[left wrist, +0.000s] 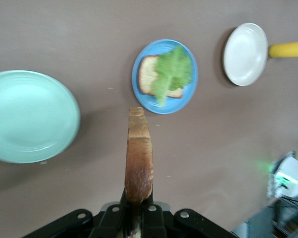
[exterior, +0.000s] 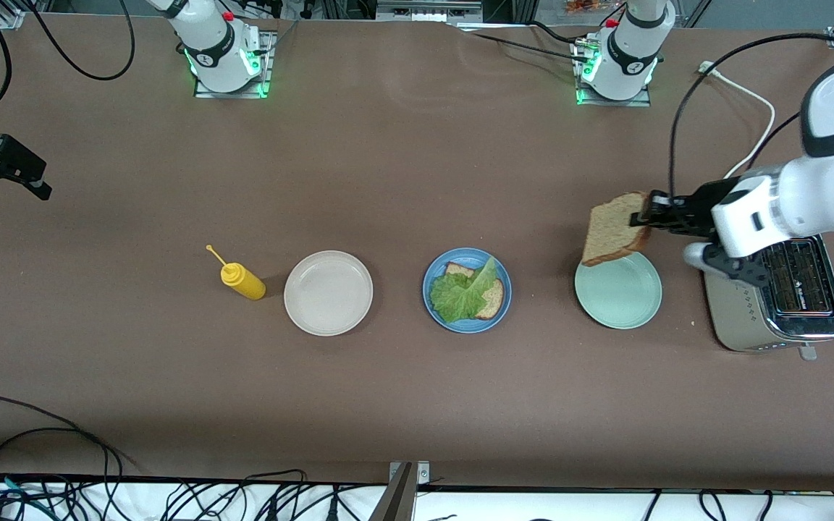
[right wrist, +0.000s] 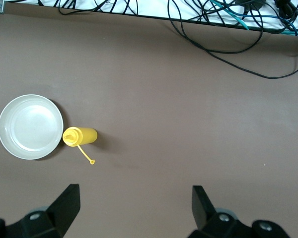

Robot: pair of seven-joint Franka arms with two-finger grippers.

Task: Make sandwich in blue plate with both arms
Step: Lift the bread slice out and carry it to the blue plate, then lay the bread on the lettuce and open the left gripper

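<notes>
The blue plate holds one slice of brown bread with a ruffled green lettuce leaf lying on it. My left gripper is shut on the crust of a second bread slice. That slice hangs on edge in the air over the rim of the pale green plate. My right gripper waits open and empty above the right arm's end of the table.
A beige-white plate lies beside the blue plate, with a yellow squeeze bottle lying next to it. A silver toaster stands at the left arm's end. Cables run along the table's near edge.
</notes>
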